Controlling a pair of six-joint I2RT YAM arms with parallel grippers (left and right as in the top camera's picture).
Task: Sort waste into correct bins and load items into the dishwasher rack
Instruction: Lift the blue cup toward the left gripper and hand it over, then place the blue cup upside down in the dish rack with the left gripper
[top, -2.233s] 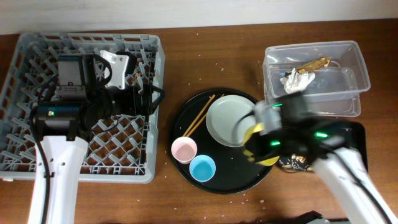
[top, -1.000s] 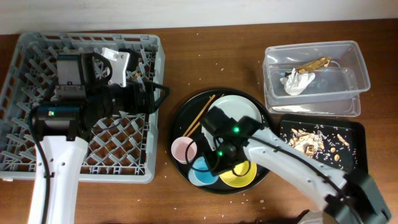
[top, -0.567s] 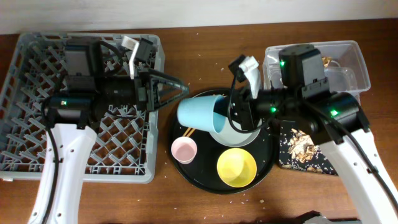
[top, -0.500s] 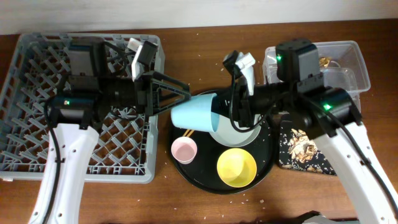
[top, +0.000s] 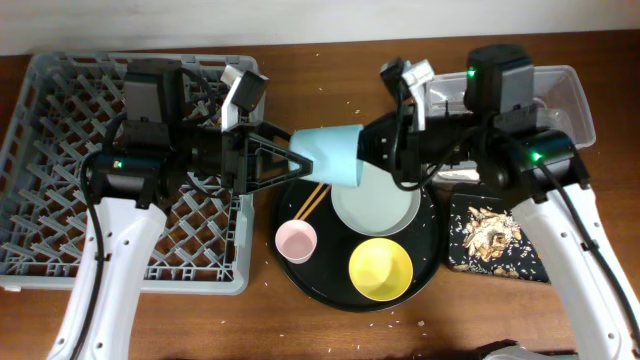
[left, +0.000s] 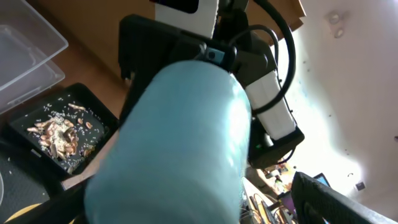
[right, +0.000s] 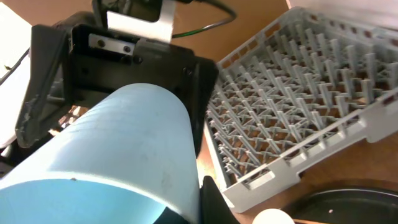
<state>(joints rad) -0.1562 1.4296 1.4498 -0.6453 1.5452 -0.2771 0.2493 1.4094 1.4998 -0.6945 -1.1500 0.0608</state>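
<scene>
The rack (top: 50, 230) is seen at left, the round tray (top: 328, 280) at centre; a wide bowl (top: 375, 200), smaller bowl (top: 381, 268), cup (top: 296, 240) and chopsticks (top: 310, 201) are set on it, a second cup (top: 328, 156) raised sideways over its rear rim. The tub (top: 575, 100) is placed right rear, the shallow tray (top: 466, 256) before it.

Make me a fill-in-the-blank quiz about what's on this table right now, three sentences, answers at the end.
1. The cup held in the air between the left gripper and the right gripper is ___.
2. The smaller bowl on the round black tray is ___.
3. The dishwasher rack stands on the robot's ___ side.
Answers: blue, yellow, left.
</scene>
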